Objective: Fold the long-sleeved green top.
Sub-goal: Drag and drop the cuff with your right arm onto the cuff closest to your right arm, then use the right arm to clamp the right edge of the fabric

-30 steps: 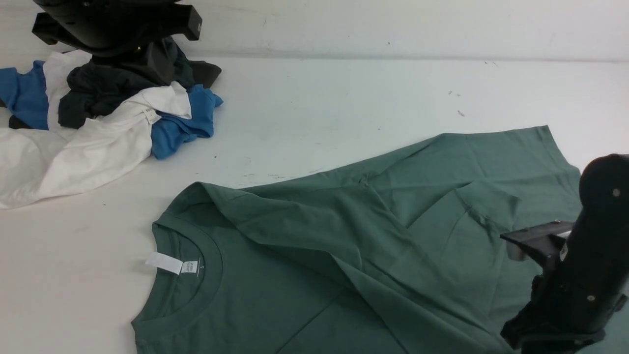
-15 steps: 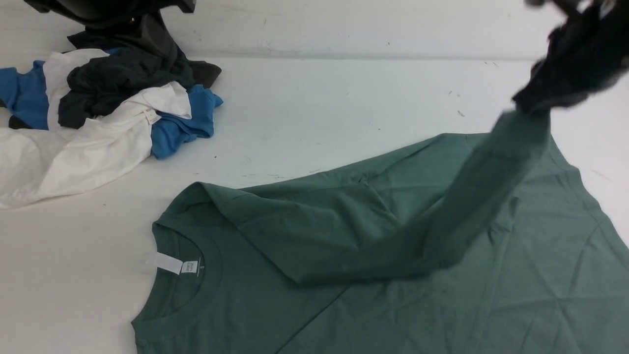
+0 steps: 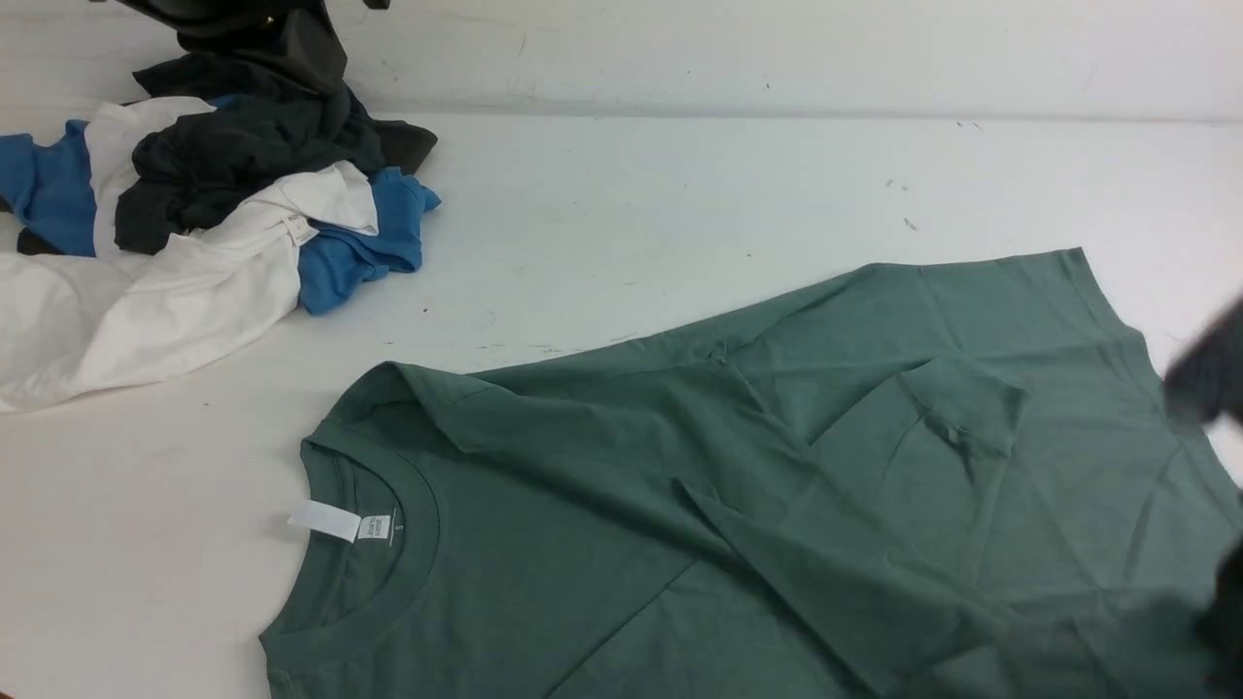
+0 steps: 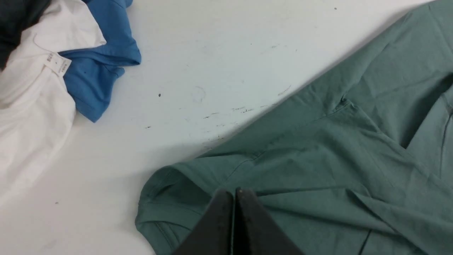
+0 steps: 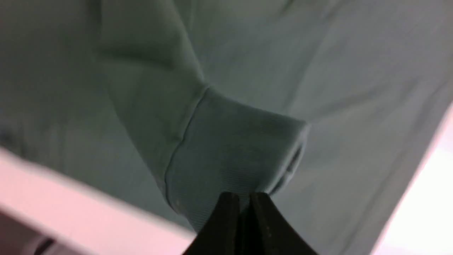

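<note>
Right end effector (image 5: 241,197) tight on cuff (image 5: 230,152)

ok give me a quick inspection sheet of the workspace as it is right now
surface: white table, scuffed, small dark marks
job's things: green long-sleeved top spread out, creased, neck tag showing, a sleeve folded across the body
clutter: pile of blue, white and dark garments at far left, apart from the top
grippers: left gripper shut, nothing between its jaws; right gripper shut on a sleeve cuff
cables: nothing seen
surroundings: white wall behind the table
</note>
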You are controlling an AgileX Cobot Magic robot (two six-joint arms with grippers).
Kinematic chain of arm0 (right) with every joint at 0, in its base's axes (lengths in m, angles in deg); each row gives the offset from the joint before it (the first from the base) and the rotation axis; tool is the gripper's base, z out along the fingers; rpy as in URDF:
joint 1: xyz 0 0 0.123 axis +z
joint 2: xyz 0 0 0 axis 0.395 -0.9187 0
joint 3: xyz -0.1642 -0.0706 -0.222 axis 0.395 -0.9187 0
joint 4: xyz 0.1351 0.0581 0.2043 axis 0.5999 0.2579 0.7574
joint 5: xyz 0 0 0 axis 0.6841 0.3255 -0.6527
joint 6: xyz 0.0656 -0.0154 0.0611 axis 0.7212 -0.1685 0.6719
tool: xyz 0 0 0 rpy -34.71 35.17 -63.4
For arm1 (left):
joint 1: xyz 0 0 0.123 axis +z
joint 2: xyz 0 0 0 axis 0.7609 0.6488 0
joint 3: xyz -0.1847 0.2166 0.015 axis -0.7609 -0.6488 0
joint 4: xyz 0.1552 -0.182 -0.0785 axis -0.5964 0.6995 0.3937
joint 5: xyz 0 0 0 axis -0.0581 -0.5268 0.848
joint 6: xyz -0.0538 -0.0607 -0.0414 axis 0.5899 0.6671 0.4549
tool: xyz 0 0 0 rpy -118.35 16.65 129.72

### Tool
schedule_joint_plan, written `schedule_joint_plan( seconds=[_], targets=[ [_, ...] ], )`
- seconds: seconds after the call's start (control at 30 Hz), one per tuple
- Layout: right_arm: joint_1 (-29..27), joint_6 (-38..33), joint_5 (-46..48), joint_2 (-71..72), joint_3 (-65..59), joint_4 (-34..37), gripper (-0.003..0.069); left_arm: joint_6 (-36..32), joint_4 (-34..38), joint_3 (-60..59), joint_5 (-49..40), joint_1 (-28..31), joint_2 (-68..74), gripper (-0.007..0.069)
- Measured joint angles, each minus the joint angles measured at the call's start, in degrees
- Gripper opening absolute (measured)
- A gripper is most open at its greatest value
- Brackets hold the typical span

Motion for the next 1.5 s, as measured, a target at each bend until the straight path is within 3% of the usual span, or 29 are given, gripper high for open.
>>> schedule_joint_plan(
  seconds=[0.03,0.1,0.2,0.23,0.27,0.37,0.47,0.6,0.73,0.8,0.9,1.1,1.27,1.33,1.37,1.5],
  targets=[
    [0.0,0.6,-2.2,0.2,-7.5,-0.9,0.0038,-0.2,0.0,0.0,0.0,0.0,0.5,-0.0004],
    [0.0,1.0,-3.6,0.3,-11.0,-1.6,0.0061,-0.4,0.0,0.0,0.0,0.0,0.7,-0.0004],
    [0.0,3.0,-4.6,1.0,-13.9,-4.0,0.0188,-0.8,0.0,0.0,0.0,0.0,1.5,-0.0004],
    [0.0,3.2,-4.6,1.0,-13.9,-4.1,0.0188,-0.8,0.0,0.0,0.0,0.0,1.6,-0.0004],
    [0.0,4.8,-4.0,1.6,-12.4,-5.3,0.0261,-0.9,0.0,0.0,0.0,0.0,1.7,-0.0004],
    [0.0,10.1,-0.4,2.2,-5.2,-6.4,0.0384,-1.0,0.0,0.0,0.0,0.0,1.7,-0.0004],
    [0.0,13.9,0.2,2.0,1.8,-4.7,0.043,-1.0,0.0,0.0,0.0,0.0,1.7,-0.0004],
    [0.0,14.6,-0.2,-2.1,5.7,4.3,0.0366,-1.0,0.0,0.0,0.0,0.0,1.7,-0.0004],
    [0.0,11.3,-0.2,-10.6,5.7,13.1,0.0178,-1.0,0.0,0.0,0.0,0.0,1.7,-0.0004],
    [0.0,10.0,-0.2,-15.9,5.7,12.7,0.0067,-1.0,0.0,0.0,0.0,0.0,1.7,-0.0004],
    [0.0,12.3,-0.2,-21.3,5.6,8.2,0.0,-1.0,0.0,0.0,0.0,0.0,1.7,-0.0004],
    [0.0,21.9,-0.2,-25.4,5.6,0.3,-0.0005,-1.0,0.0,0.0,0.0,0.0,1.7,-0.0004],
    [0.0,24.1,-0.5,-25.5,4.4,-1.7,0.0066,-1.0,0.0,0.0,0.0,0.0,1.7,-0.0004],
    [0.0,24.3,-0.6,-26.3,1.9,-2.1,0.0153,-1.0,0.0,0.0,0.0,0.0,1.7,-0.0004],
    [0.0,24.3,-0.6,-26.3,1.9,-2.1,0.0153,-1.0,0.0,0.0,0.0,0.0,1.7,-0.0004],
    [0.0,24.6,-2.5,-28.8,-0.6,-2.2,0.0281,-1.0,0.0,0.0,0.0,0.0,1.7,-0.0004]
  ],
)
